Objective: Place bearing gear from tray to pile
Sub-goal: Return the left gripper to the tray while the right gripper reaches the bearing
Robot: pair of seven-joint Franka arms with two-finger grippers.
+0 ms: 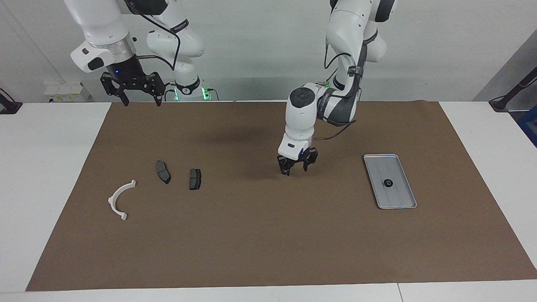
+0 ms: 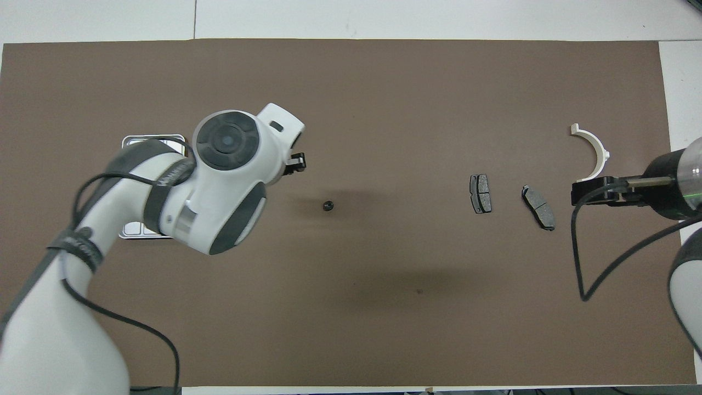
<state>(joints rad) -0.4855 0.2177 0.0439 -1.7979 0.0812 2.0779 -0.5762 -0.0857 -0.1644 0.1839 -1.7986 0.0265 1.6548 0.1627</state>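
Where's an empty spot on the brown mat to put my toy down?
The biggest bare patch of the mat is the wide strip farther from the robots than the tray, brake pads and white bracket. There's also room between the pads and the small gear. It's crowded around the pads and bracket, and where the left hand hangs low.

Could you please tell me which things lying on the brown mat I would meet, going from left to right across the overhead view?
silver tray → small dark bearing gear → first brake pad → second brake pad → white half-ring bracket
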